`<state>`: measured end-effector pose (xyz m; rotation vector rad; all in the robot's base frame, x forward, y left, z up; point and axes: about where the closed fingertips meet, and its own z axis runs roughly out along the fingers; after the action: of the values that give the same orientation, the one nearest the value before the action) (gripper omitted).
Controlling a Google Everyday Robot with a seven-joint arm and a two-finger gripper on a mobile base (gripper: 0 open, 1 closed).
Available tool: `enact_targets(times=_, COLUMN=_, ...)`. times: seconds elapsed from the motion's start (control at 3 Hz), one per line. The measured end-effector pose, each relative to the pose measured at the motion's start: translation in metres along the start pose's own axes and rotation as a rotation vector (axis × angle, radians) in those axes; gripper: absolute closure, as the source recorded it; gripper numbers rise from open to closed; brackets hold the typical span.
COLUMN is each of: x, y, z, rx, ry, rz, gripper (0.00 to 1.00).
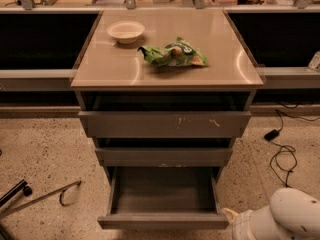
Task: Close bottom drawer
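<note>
Bottom drawer (164,221) stands pulled well out at lower centre of the frame, under the middle drawer (164,157) — pincer (233,217) sits at the lower right, just beside that open drawer's front right corner; apart or together, I cannot tell.

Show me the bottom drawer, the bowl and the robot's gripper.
bottom drawer (162,220): camera view, front panel.
bowl (125,31): camera view, inside.
gripper (234,221): camera view, bottom right beside the drawer, its pale end.
</note>
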<state>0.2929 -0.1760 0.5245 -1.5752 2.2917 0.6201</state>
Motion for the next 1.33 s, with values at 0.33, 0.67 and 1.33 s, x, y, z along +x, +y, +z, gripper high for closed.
enact_targets(times=0.33, x=0.018, y=-0.006, z=0.058, rx=-0.016, ry=-0.040, rz=0.046, gripper=0.00)
enact_targets(times=0.67, x=0.018, y=-0.006, z=0.058, rx=-0.016, ry=-0.040, rz=0.046, gripper=0.00)
enact_targets(times=1.33, x=0.012, y=-0.010, z=0.161, rx=-0.152, ry=-0.079, rz=0.020, gripper=0.00)
